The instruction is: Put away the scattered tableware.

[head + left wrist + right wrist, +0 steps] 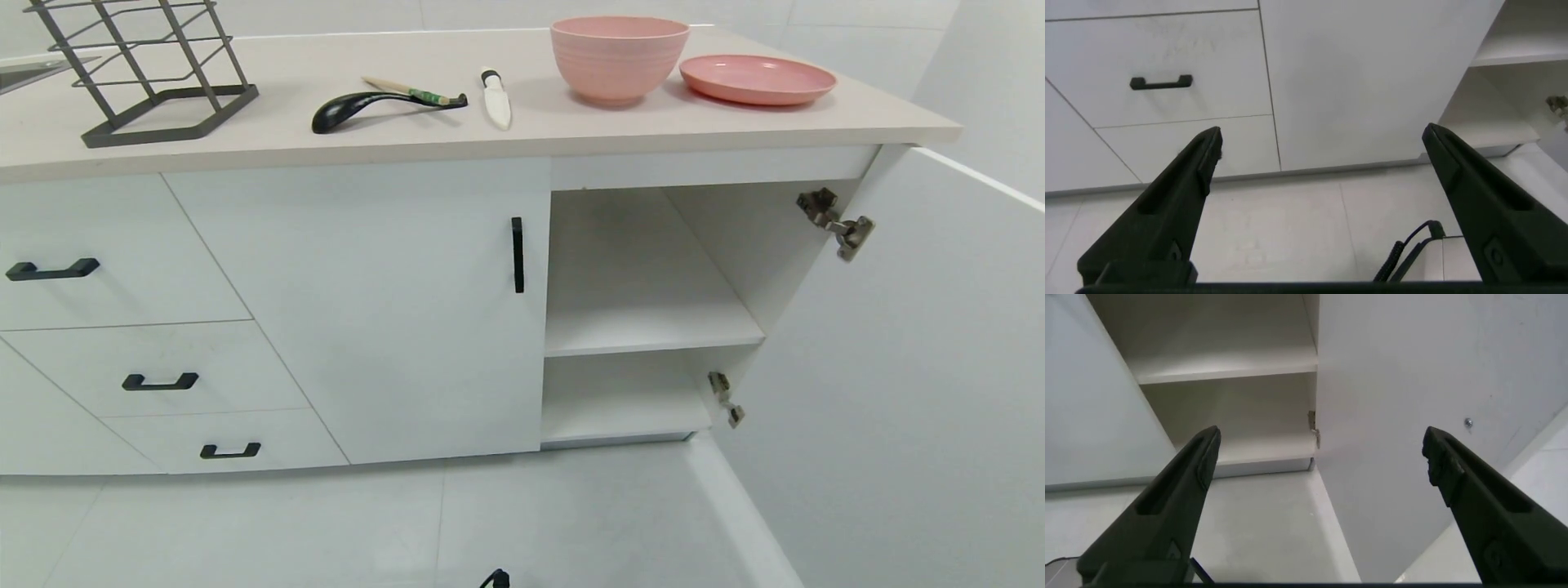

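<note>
1. Your left gripper [1323, 135] hangs low in front of the drawer fronts [1159, 73]. It is tilted down toward the floor [1290, 229], its fingers spread wide with nothing between them.
2. Your right gripper [1323, 434] sits equally low, fingers wide apart and holding nothing. It is aimed at the open cabinet [1225, 371], beside the swung-out door [1413, 384].
3. Up on the countertop [245, 139], the pink bowl [619, 57] stands upright near the right end, with the pink plate [758, 78] just beside it.
4. Left of the bowl lies a white knife [495, 98], then a black spoon [359, 106] with chopsticks [406, 88] across its handle.
5. You'll see a wire rack [155, 73] at the counter's left end.
</note>
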`<state>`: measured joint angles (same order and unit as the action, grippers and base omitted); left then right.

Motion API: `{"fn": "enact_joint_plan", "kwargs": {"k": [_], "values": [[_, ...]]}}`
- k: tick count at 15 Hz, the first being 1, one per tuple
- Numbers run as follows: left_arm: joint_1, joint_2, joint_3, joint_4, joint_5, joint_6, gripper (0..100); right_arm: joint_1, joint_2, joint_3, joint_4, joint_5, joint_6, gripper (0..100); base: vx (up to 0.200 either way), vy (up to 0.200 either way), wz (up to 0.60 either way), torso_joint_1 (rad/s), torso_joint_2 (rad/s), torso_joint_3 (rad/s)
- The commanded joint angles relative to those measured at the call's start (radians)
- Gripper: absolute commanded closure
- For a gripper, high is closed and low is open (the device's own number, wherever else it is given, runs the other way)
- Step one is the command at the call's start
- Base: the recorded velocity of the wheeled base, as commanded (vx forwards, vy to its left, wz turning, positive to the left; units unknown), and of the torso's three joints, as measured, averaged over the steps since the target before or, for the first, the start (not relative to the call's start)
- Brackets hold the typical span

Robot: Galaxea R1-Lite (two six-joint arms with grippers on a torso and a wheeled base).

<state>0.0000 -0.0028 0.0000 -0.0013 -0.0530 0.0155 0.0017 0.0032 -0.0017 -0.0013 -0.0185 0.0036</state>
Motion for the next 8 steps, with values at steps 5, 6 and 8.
{"fn": "enact_joint_plan", "kwargs": {"k": [5,6,8], "values": [[0.0,0.004,0.0,0.0,-0.001,0.0,0,0.0,0.0,0.0,0.0,0.0,-0.001,0,0.16,0.0,0.0,0.0,0.0,0.004],[0.0,0.004,0.0,0.0,-0.001,0.003,0,0.0,0.0,0.002,0.0,0.0,-0.001,0,0.2,0.0,0.0,0.002,0.01,-0.007],[0.0,0.004,0.0,0.0,-0.001,0.003,0,0.0,0.0,0.002,0.0,0.0,-0.001,0,0.1,0.0,0.0,0.001,0.0,0.001]]}}
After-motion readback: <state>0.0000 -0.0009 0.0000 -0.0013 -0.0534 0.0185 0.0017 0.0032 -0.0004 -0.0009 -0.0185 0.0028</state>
